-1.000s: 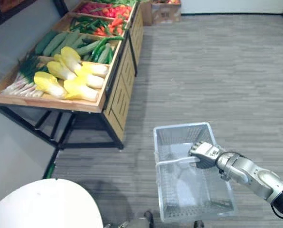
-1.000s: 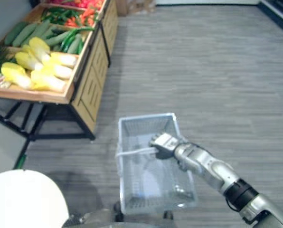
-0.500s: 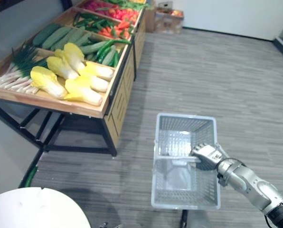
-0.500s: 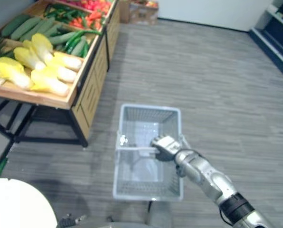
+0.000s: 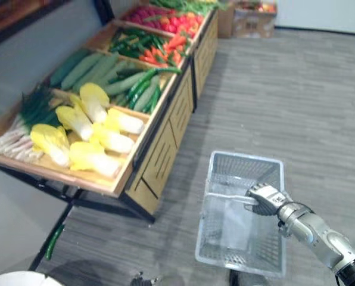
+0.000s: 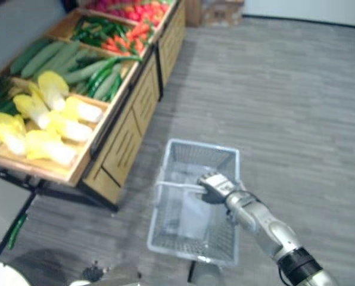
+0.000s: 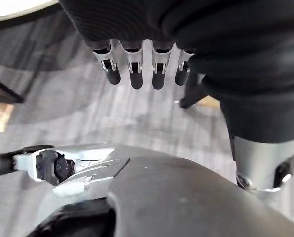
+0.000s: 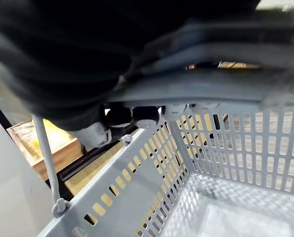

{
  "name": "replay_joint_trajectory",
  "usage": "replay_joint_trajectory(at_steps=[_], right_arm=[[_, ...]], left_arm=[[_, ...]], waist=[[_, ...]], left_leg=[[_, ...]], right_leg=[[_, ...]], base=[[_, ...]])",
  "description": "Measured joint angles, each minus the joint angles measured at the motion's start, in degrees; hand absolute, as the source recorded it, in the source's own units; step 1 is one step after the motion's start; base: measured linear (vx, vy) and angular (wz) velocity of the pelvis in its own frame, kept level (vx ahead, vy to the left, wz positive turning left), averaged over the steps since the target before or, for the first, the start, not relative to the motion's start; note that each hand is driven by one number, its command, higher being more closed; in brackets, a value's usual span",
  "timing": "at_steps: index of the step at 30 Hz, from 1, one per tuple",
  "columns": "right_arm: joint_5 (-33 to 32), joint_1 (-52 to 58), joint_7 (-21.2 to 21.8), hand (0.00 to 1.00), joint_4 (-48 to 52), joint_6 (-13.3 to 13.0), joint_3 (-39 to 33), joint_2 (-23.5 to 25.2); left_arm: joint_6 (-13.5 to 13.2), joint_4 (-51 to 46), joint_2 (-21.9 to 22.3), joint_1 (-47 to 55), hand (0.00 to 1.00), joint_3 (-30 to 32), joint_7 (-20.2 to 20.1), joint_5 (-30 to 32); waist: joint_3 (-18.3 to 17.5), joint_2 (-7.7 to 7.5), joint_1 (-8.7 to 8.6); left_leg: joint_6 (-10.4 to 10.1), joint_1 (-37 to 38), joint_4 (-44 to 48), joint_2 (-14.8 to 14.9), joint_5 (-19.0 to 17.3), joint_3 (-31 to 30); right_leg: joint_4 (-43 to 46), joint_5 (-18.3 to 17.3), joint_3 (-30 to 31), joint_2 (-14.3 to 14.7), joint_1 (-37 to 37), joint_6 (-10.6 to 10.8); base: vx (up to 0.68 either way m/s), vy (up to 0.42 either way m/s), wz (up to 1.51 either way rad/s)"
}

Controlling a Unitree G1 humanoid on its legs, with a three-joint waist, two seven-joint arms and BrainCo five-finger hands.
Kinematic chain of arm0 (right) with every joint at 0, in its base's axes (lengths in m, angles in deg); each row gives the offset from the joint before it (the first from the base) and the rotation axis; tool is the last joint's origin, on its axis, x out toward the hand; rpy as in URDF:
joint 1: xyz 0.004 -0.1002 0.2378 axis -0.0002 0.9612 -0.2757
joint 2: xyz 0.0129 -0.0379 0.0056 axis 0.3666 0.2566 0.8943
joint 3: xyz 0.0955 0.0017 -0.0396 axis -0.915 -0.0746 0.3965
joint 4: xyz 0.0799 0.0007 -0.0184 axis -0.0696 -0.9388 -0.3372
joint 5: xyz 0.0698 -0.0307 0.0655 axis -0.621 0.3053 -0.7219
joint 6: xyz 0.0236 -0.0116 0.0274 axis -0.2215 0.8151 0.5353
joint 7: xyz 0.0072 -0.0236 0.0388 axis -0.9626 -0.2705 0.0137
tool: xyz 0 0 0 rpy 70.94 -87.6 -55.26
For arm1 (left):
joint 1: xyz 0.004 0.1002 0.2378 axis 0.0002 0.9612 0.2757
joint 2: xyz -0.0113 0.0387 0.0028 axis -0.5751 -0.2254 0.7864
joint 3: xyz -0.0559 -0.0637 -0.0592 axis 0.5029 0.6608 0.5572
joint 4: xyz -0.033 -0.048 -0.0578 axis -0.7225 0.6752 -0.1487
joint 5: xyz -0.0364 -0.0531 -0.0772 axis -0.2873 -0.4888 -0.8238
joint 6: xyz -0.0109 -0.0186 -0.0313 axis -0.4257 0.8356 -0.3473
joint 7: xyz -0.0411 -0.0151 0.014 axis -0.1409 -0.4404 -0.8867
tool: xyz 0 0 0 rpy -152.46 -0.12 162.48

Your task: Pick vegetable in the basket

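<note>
A grey mesh basket [image 5: 246,161] hangs over the floor to the right of a wooden vegetable stand [image 5: 159,158]. My right hand [image 5: 267,198] is shut on the basket's handle [image 5: 228,196], with its fingers curled over the bar. In the right wrist view the basket's wall [image 8: 137,187] and bare mesh floor show. On the stand lie yellow-white cabbages [image 5: 94,137], green onions [image 5: 28,110], cucumbers [image 5: 88,68], green peppers [image 5: 143,89], carrots [image 5: 171,44] and red vegetables [image 5: 162,15]. My left hand [image 7: 132,69] hangs low with straight fingers and holds nothing.
The stand rests on black metal legs [image 5: 94,202], and one green vegetable [image 5: 54,240] lies on the floor under it. A cardboard box [image 5: 249,15] stands at the far end. A white round surface [image 5: 11,279] shows at the lower left. Grey plank floor stretches to the right.
The camera has swung, so the stand now looks larger and nearer to the basket. My right hand keeps its hold on the basket's handle.
</note>
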Motion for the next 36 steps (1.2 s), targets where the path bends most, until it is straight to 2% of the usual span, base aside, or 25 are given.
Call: replay_joint_trajectory(at_steps=[3, 5, 6, 7, 8, 9, 12, 14, 15, 16, 17, 18, 19, 20, 21, 22, 24, 25, 26, 27, 30, 33, 34, 35, 36], right_arm=[[0.0, 0.2, -0.1, 1.00, 0.6, 0.0, -0.3, -0.9], [0.0, 2.2, -0.4, 1.00, 0.7, -0.1, -0.6, -0.8], [0.0, 3.6, -0.5, 1.00, 1.0, -0.1, -1.3, -1.0], [0.1, 4.2, -0.5, 1.00, 1.4, -0.1, -1.9, -1.2], [0.2, 4.3, -0.5, 1.00, 1.1, 0.3, -2.0, 0.0], [0.2, 4.1, -0.5, 1.00, 1.4, 0.1, -2.0, 0.3], [0.2, 1.9, -0.4, 1.00, 0.5, 0.1, -1.1, 0.2], [0.3, 1.5, -0.4, 1.00, 0.4, 0.0, 0.6, 0.5], [0.6, 1.0, -0.4, 1.00, 0.4, 0.0, 2.1, 1.2], [0.7, 0.7, -0.4, 1.00, 0.4, -0.1, 2.8, 1.8], [0.8, 0.5, -0.4, 1.00, 0.2, -0.4, 3.4, 2.9], [0.8, 0.5, -0.4, 1.00, 0.0, -0.5, 3.8, 3.9], [0.8, 0.6, -0.4, 1.00, -0.7, -0.7, 4.1, 4.2], [0.8, 0.6, -0.5, 1.00, -1.2, -0.6, 4.0, 4.3], [1.2, 0.4, -0.7, 1.00, -1.7, -0.4, 3.7, 4.4], [1.3, 0.4, -0.7, 1.00, -1.9, -0.3, 3.4, 4.3], [1.4, 0.4, -0.8, 1.00, -2.9, 0.9, 1.5, 4.0], [1.4, 0.3, -0.8, 1.00, -5.0, 1.3, 0.6, 3.7], [1.4, 0.3, -0.8, 1.00, -5.0, 1.3, 0.6, 3.7], [1.3, 0.3, -1.2, 1.00, -7.5, 2.3, -0.2, 3.8], [1.2, 1.0, -1.2, 1.00, -8.5, 2.8, -0.8, 3.9], [0.6, 4.3, -1.7, 1.00, -8.3, 2.4, -1.0, 5.5], [0.6, 5.0, -1.7, 1.00, -9.4, 2.8, -2.1, 5.9], [0.7, 5.3, -1.7, 1.00, -9.5, 2.9, -2.2, 4.8], [0.7, 5.3, -1.7, 1.00, -9.9, 3.0, -2.2, 4.6]], left_arm=[[-0.2, -0.4, 0.1, -0.5, 0.00, -0.2, 0.1, -0.1], [-0.2, 0.3, 0.1, -0.5, 0.00, -0.6, 0.2, 0.0], [0.0, 0.9, 0.3, -0.4, 0.00, -1.3, 0.3, 0.1], [0.2, 1.6, 0.8, 0.2, 0.00, -1.8, 0.4, 0.1], [0.2, 2.8, 0.6, -0.4, 0.00, -1.6, 0.5, 0.1], [0.2, 2.9, -0.6, -0.7, 0.00, -1.6, 0.4, 0.3], [0.8, 3.2, -0.2, -0.4, 0.00, 0.0, 0.5, 0.5], [1.2, 3.7, 0.3, 0.0, 0.00, 1.7, 0.5, 0.6], [1.4, 3.6, 0.2, 1.0, 0.00, 1.8, 0.8, 0.6], [1.4, 3.5, 0.0, 1.6, 0.00, 1.8, 0.9, 0.6], [1.4, 3.1, -0.1, 2.2, 0.00, 1.6, 1.1, 0.6], [1.8, 3.1, -1.2, 2.5, 0.00, 1.2, 1.1, 0.6], [2.0, 3.1, -1.6, 2.6, 0.00, 0.2, 1.1, 0.6], [2.0, 3.1, -1.6, 2.5, 0.00, -0.2, 1.1, 0.5], [2.0, 3.0, -1.7, 2.2, 0.00, -0.3, 1.2, 0.4], [1.9, 2.9, -1.7, 1.3, 0.00, -0.3, 1.4, 0.1], [1.6, 2.9, -1.7, -0.1, 0.00, -0.7, 1.9, 0.0], [1.6, 2.7, -1.7, -0.7, 0.00, -0.8, 2.2, 0.0], [1.6, 2.7, -1.7, -0.7, 0.00, -0.8, 2.2, 0.0], [1.4, 2.4, -1.8, -0.7, 0.00, -0.8, 2.2, -0.7], [1.3, 2.3, -3.1, -1.0, 0.00, -1.1, 2.3, -2.1], [1.3, 2.4, -5.9, -0.8, 0.00, -0.1, 2.3, -2.2], [1.4, 3.1, -3.4, -1.7, 0.00, 1.7, 2.2, -2.3], [1.3, 3.0, -1.6, -1.3, 0.00, 3.3, 2.2, -2.3], [1.3, 3.0, -0.9, -1.0, 0.00, 4.2, 2.2, -2.3]], waist=[[0.1, 0.62, 0.26], [0.1, 0.79, 0.25], [-0.4, 1.66, 0.24], [-1.0, 3.15, 0.25], [-1.6, 2.24, -0.04], [-1.5, -0.29, 0.73], [-1.3, -1.06, 2.14], [-1.4, -1.17, 3.70], [-1.8, -1.50, 3.68], [-2.1, -1.87, 3.52], [-2.4, -2.55, 3.07], [-2.3, -3.48, 2.61], [-2.2, -3.85, 1.73], [-2.2, -3.83, 1.54], [-2.2, -3.77, 1.44], [-2.3, -3.91, 1.04], [-2.4, -4.09, 0.54], [-2.5, -4.12, 0.35], [-2.5, -4.13, 0.35], [-2.5, -4.26, 0.43], [-3.3, -5.60, 0.57], [-3.8, -10.20, 0.60], [-3.5, -6.84, 0.62], [-3.1, -4.25, 0.44], [-3.2, -3.09, 0.46]], left_leg=[[-0.5, -8.5, -6.1, -1.4, -2.7, 4.8], [0.7, -9.9, -20.5, -2.4, -2.7, 13.5], [1.5, -8.4, -31.8, -3.1, 1.8, 18.9], [4.9, -7.4, -38.9, -3.1, 4.7, 22.5], [9.7, -5.5, -41.5, -4.9, 1.9, 23.5], [9.3, -5.5, -42.5, -7.0, 1.5, 24.3], [12.4, -4.8, -40.5, -7.9, -1.6, 24.8], [10.9, -0.7, -43.1, -8.9, -3.4, 25.0], [9.5, 2.1, -46.5, -10.2, -3.9, 24.8], [9.0, 3.4, -48.2, -11.0, -3.8, 24.4], [8.6, 5.4, -50.6, -12.1, -3.5, 23.8], [8.5, 7.9, -52.5, -13.5, -3.2, 22.2], [8.8, 10.5, -53.7, -14.5, -3.0, 19.7], [9.0, 11.7, -53.9, -14.7, -2.8, 18.5], [9.0, 13.7, -54.6, -15.0, -2.9, 15.7], [8.9, 14.3, -54.6, -14.9, -2.8, 12.5], [8.4, 14.3, -54.4, -14.5, -2.5, 7.1], [7.6, 13.9, -54.4, -13.6, -2.2, 3.8], [7.6, 13.9, -54.4, -13.6, -2.2, 3.7], [5.5, 13.3, -54.4, -12.4, -2.0, -1.0], [1.2, 10.7, -54.0, -10.2, -2.2, -7.1], [-5.0, 9.8, -55.3, -8.7, -1.7, -13.5], [-7.1, 9.8, -56.0, -4.5, -0.9, -14.9], [-7.8, 9.6, -57.4, -0.9, 1.1, -13.5], [-8.2, 9.7, -58.2, 0.3, 2.3, -13.0]], right_leg=[[-2.9, -3.0, -1.8, -0.7, 4.8, 2.8], [-3.3, -5.5, -3.2, -1.3, 7.9, 4.8], [-3.7, -7.0, -4.1, -0.6, 9.9, 6.1], [-4.0, -8.5, -4.2, 0.8, 11.3, 6.9], [-4.2, -9.4, -4.8, 0.4, 12.1, 6.6], [-4.9, -9.3, -4.6, -1.0, 11.9, 6.8], [-4.2, -6.1, -3.3, -2.1, 13.0, 8.3], [3.5, -5.8, -2.0, -3.6, 11.9, 8.3], [14.1, -5.7, -0.4, -5.2, 8.1, 8.6], [21.1, -4.7, 0.5, -6.5, 5.0, 10.6], [32.3, -2.1, 3.3, -8.2, -0.1, 15.3], [45.4, -1.1, 6.6, -8.8, -6.0, 17.4], [52.8, -2.2, 6.3, -9.7, -9.0, 15.4], [54.4, -3.4, 5.7, -10.0, -10.0, 13.5], [54.1, -6.2, 4.7, -10.3, -11.9, 9.0], [50.5, -7.9, 3.6, -10.6, -13.4, 6.1], [40.4, -9.0, 3.7, -11.1, -15.2, 4.4], [32.9, -8.8, 5.6, -10.7, -15.8, 4.6], [32.6, -8.8, 5.7, -10.7, -15.8, 4.6], [21.9, -7.6, 10.4, -10.9, -15.8, 5.6], [13.9, -6.4, 15.3, -12.1, -16.7, 7.1], [6.7, -1.6, 10.5, -13.1, -11.7, 14.1], [7.1, -2.0, 5.5, -10.2, -10.3, 14.1], [7.0, -2.9, 2.9, -7.0, -9.5, 12.6], [7.6, -3.4, 2.1, -5.9, -9.4, 11.8]], base=[[0.39, -0.032, 0.15], [0.50, 0.133, 0.32], [0.47, 0.144, 0.36], [0.50, 0.182, 0.52], [0.46, 0.155, 0.46], [0.43, 0.147, 0.38], [0.35, 0.108, 0.20], [0.31, 0.150, -0.02], [0.29, 0.167, -0.02], [0.27, 0.143, 0.14], [0.28, 0.096, 0.33], [0.36, 0.072, 0.72], [0.31, 0.026, 0.84], [0.31, -0.009, 1.10], [0.30, -0.056, 1.29], [0.28, -0.080, 1.41], [0.25, -0.156, 1.57], [0.23, -0.209, 1.24], [0.24, -0.335, 1.33], [0.18, -0.319, 1.20], [0.16, -0.423, 1.08], [0.12, -0.745, 1.17], [0.03, -0.537, 0.88], [0.02, -0.450, 0.73], [0.04, -0.498, 0.56]])
